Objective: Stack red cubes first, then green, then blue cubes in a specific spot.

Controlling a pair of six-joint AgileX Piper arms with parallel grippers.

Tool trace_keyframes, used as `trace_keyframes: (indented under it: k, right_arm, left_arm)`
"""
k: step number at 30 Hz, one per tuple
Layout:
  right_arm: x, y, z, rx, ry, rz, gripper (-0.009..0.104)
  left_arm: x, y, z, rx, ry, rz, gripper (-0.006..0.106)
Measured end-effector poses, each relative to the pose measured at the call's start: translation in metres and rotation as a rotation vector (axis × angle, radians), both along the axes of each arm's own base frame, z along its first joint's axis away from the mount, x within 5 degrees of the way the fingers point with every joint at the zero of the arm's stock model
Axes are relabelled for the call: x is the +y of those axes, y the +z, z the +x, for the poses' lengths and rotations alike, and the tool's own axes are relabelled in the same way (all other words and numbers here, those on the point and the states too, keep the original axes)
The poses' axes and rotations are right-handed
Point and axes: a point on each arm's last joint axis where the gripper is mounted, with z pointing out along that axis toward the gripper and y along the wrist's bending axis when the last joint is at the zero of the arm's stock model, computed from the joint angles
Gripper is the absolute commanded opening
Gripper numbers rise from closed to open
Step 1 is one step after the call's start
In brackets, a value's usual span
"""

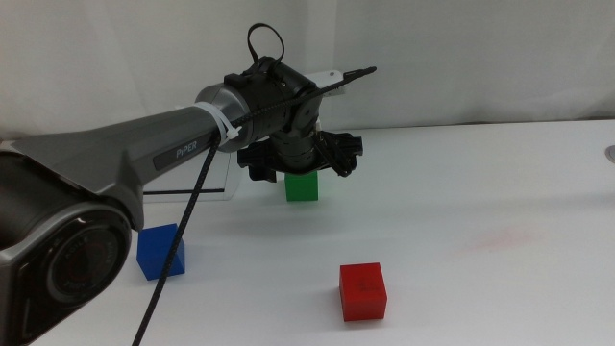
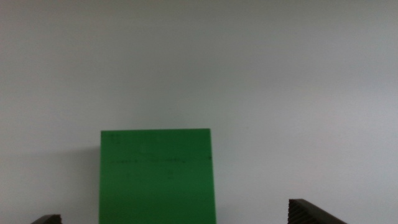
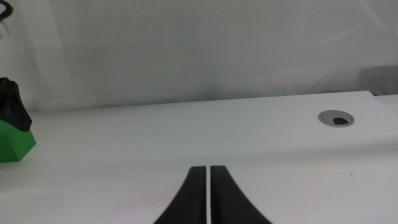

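Left gripper [image 1: 300,161] hovering splayed just above the green cube [image 1: 302,185] at the table's back, seemingly to straddle it; right gripper [image 3: 208,199] clenched empty, waiting aside.

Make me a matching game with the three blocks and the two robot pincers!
Things:
1. red cube
2. green cube
3. blue cube
4. right pincer

Places or states:
A. farthest back, under the left pincer, which is open
B. shut, high over bare table
C. nearest the camera, alone on the white table
D. beside the left arm's black cable

Pairs: 1-C, 2-A, 3-D, 4-B
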Motion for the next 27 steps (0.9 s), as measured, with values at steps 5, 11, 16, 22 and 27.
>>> trace_keyframes:
  k: [5, 11, 16, 22, 27]
  right_arm:
    - [0.000, 0.000, 0.000, 0.000, 0.000, 0.000, -0.003]
    - [0.000, 0.000, 0.000, 0.000, 0.000, -0.001, -0.003]
    - [0.000, 0.000, 0.000, 0.000, 0.000, -0.001, -0.003]
    - [0.000, 0.000, 0.000, 0.000, 0.000, -0.001, -0.003]
    - [0.000, 0.000, 0.000, 0.000, 0.000, -0.001, -0.003]
  left_arm:
    - [0.000, -0.013, 0.002, 0.017, -0.026, 0.024, 0.089]
    - [-0.002, -0.024, 0.003, 0.027, -0.040, 0.033, 0.089]
    - [-0.003, -0.024, 0.005, 0.008, -0.064, 0.031, 0.084]
    - [0.001, -0.027, 0.008, 0.009, -0.062, 0.035, 0.058]
    - [0.010, -0.029, 0.013, 0.012, -0.034, 0.032, 0.023]
